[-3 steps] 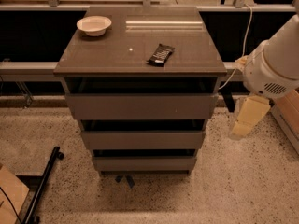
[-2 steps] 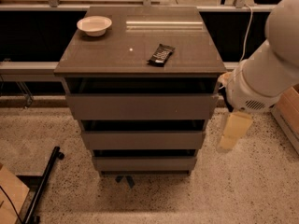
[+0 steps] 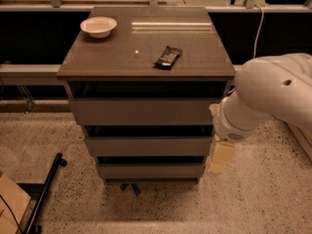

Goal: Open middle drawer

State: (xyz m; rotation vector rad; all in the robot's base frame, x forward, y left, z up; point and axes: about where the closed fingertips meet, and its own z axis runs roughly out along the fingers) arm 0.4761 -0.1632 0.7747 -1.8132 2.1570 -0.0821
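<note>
The grey-brown cabinet (image 3: 146,62) has three handleless drawer fronts stacked one above the other. The middle drawer (image 3: 148,146) is the medium-sized front, between the tall top drawer (image 3: 144,112) and the short bottom drawer (image 3: 151,170). All three fronts look closed. My white arm (image 3: 273,96) reaches in from the right. My gripper (image 3: 220,156), cream-coloured, hangs just off the cabinet's right side, level with the middle and bottom drawers. It holds nothing that I can see.
A white bowl (image 3: 98,26) and a dark snack packet (image 3: 168,56) lie on the cabinet top. A black pole (image 3: 44,194) and a cardboard piece (image 3: 9,204) lie on the speckled floor at lower left. A dark ledge runs behind the cabinet.
My arm has swung left and down. The gripper has moved from well right of the cabinet to right beside its right edge, at the height of the lower drawers.
</note>
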